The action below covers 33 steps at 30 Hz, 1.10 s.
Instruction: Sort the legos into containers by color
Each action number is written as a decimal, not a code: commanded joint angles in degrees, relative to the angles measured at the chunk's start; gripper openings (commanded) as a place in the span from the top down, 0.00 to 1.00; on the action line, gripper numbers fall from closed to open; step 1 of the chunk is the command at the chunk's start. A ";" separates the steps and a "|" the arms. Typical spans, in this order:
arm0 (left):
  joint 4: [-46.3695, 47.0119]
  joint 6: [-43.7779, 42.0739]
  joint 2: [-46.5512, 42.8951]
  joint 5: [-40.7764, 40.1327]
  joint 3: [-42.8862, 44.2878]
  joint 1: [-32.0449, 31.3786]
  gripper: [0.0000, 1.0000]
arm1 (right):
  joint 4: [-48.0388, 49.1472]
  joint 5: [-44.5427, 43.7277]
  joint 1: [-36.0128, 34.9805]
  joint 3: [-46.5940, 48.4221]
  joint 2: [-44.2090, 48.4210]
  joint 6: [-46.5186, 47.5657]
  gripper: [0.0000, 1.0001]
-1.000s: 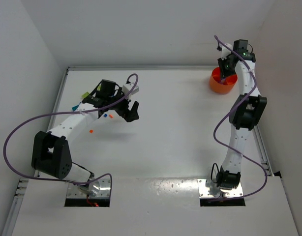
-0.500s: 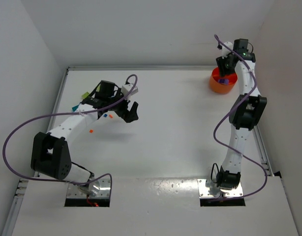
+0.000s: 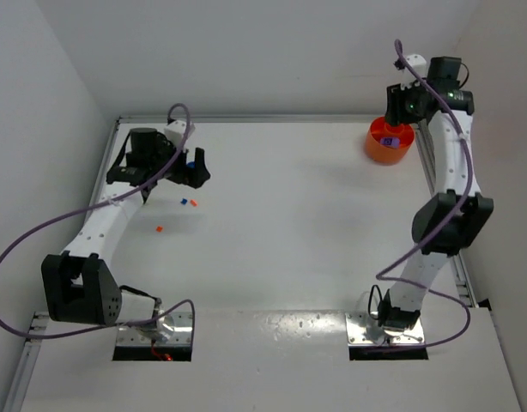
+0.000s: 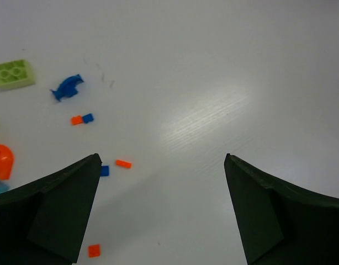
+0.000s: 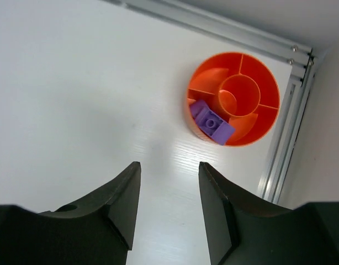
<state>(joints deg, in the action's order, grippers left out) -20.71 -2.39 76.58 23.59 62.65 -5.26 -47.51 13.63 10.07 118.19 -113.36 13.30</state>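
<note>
Left gripper (image 4: pixel 161 160), jaws spread wide and empty, hangs well apart from the orange bowl (image 5: pixel 257 122); right gripper (image 5: pixel 169 165), parted and empty, hovers near that bowl. A purple brick (image 5: pixel 212 121) lies inside it; loose legos (image 4: pixel 66 87) lie far from it, below the left gripper.

Orange container (image 5: pixel 258 72), round, split into a centre cup and ring compartments, stands upright at the far right corner of the table (image 3: pixel 332 223); a purple brick (image 5: pixel 212 121) lies tilted in one outer compartment. On the left side, loose legos (image 3: pixel 184 202) lie scattered: a pale green brick (image 4: pixel 13 74), studs up; a blue irregular piece (image 4: pixel 66 87) near it; an orange-and-blue pair (image 4: pixel 81 118), touching; a small orange tile (image 4: pixel 123 163) just beside a blue one (image 4: pixel 105 170); another orange tile (image 4: pixel 94 250) lies apart from them.
</note>
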 commanded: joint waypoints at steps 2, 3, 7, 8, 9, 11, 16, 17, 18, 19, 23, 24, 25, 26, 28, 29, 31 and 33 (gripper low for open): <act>-4.77 -1.91 0.76 -0.66 7.04 5.59 0.00 | 1.63 7.72 0.39 -6.56 11.39 -4.42 0.53; -5.30 -3.74 0.77 -0.13 7.04 7.70 0.00 | 1.63 8.60 0.39 -8.66 12.97 -5.03 0.53; -5.83 -7.53 0.94 0.49 7.65 10.96 0.00 | -0.03 10.81 -0.22 -10.53 13.61 -6.71 0.53; -5.83 -8.23 1.64 1.18 8.53 12.62 0.00 | -1.52 10.81 -0.74 -8.79 13.08 -7.23 0.53; -5.83 -8.24 2.52 1.19 9.15 13.51 0.00 | -1.54 13.07 -0.75 -8.16 13.08 -7.24 0.53; -8.02 -10.69 5.50 4.34 11.52 15.79 0.00 | -2.85 14.84 -0.75 -8.15 13.08 -5.76 0.52; -8.65 -12.02 9.55 4.89 14.08 17.12 0.00 | -4.16 16.69 -0.75 -11.32 13.09 -3.73 0.52; -8.12 -12.02 10.08 4.88 14.86 17.12 0.00 | -5.74 17.56 -0.75 -10.79 12.29 -2.94 0.52; -8.12 -12.02 11.13 4.88 15.82 17.12 0.00 | -8.45 18.36 -0.75 -10.18 10.89 -1.88 0.52; -8.12 -12.54 11.14 5.58 16.88 17.12 0.00 | -10.13 20.28 -0.75 -10.17 10.36 -1.35 0.54; -7.33 -10.98 13.33 5.42 19.08 17.12 0.00 | -4.64 22.14 -0.22 -16.66 12.45 -3.88 0.54; -7.33 -10.18 13.34 5.41 19.61 17.90 0.00 | -4.61 23.01 -0.22 -18.94 13.07 -3.11 0.54; -7.33 -10.18 13.34 6.02 19.61 17.91 0.00 | -4.61 23.63 -1.09 -20.01 14.47 -1.54 0.54; -7.33 -10.18 13.86 5.50 18.92 17.91 0.00 | -3.22 23.64 -1.10 -23.06 15.44 -0.48 0.54; -7.33 -10.18 14.47 1.39 18.91 17.91 0.00 | -0.49 24.16 -1.63 -26.50 17.11 -1.60 0.54; -7.33 -10.18 15.26 0.67 18.91 18.52 0.04 | 0.04 24.86 -1.63 -28.35 17.12 -1.61 0.54; -8.64 -11.66 16.14 -0.56 19.52 19.41 0.06 | -1.18 26.88 -1.63 -29.06 17.12 -1.61 0.54; -11.10 -13.42 17.98 -2.32 20.13 21.16 0.08 | -1.19 27.50 -2.15 -30.21 16.42 -2.22 0.54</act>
<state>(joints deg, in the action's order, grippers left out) -29.71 -13.54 92.25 24.45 80.31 13.43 -51.37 36.99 8.71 88.68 -99.39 10.72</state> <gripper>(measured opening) 0.926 0.468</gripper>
